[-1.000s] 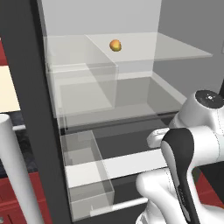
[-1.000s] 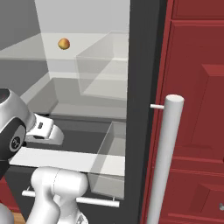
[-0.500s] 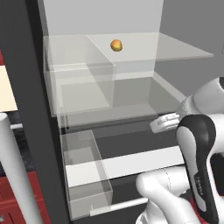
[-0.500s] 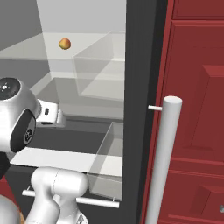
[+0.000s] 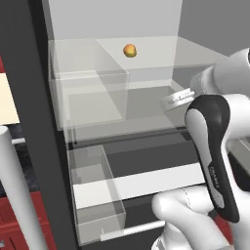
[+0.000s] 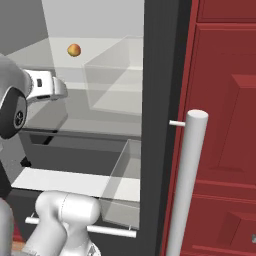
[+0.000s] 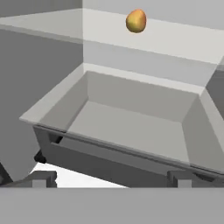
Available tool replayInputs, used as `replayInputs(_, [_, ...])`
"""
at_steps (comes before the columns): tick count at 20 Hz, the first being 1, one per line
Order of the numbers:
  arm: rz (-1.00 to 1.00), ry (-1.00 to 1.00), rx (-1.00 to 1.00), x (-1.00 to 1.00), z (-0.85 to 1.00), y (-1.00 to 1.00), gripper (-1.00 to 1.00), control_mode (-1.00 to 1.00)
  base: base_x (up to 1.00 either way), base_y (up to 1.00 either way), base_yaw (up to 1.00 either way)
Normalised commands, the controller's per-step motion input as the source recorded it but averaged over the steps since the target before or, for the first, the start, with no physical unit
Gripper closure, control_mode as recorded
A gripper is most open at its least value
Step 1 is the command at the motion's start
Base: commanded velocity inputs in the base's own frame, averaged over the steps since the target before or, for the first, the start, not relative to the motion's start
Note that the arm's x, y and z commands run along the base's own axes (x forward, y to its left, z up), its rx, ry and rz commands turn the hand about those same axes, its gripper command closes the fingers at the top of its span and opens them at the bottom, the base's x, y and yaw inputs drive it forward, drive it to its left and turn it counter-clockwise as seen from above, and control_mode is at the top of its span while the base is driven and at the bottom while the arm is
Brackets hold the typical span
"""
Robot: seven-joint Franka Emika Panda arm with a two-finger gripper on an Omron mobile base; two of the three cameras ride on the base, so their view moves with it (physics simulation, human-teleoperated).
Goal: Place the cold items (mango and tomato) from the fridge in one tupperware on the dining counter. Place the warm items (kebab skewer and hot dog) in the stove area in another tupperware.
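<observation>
Open air above glass shelf [image 5: 161,56] around mango [image 5: 129,50]; clear bin [image 5: 90,97] blocking below, left.

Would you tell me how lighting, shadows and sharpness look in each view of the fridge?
Left base view: flat, even light, see-through shelves, mango slightly soft. Right base view: same flat rendering, the door handle gently shaded. Hand view: mango mildly blurred, bin softly shaded, no glare.
</observation>
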Motion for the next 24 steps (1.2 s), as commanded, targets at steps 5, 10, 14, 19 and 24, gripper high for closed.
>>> replayInputs(5, [0.0, -0.19, -0.11, 0.5, 0.91, 0.22, -1.0, -1.0, 0.0, 0.0, 0.0])
replayInputs(10, [-0.01, -0.03, -0.03, 0.96, 0.49, 0.3, -1.0, -1.0, 0.0, 0.0, 0.0])
replayInputs(14, [-0.04, 0.03, 0.0, 0.85, 0.02, 0.07, -1.0, -1.0, 0.0, 0.0, 0.0])
replayInputs(19, [0.0, 0.07, 0.0, 0.64, -0.17, -0.01, -1.0, -1.0, 0.0, 0.0, 0.0])
replayInputs(24, [0.0, 0.01, 0.0, 0.62, -0.18, 0.06, -1.0, -1.0, 0.0, 0.0, 0.0])
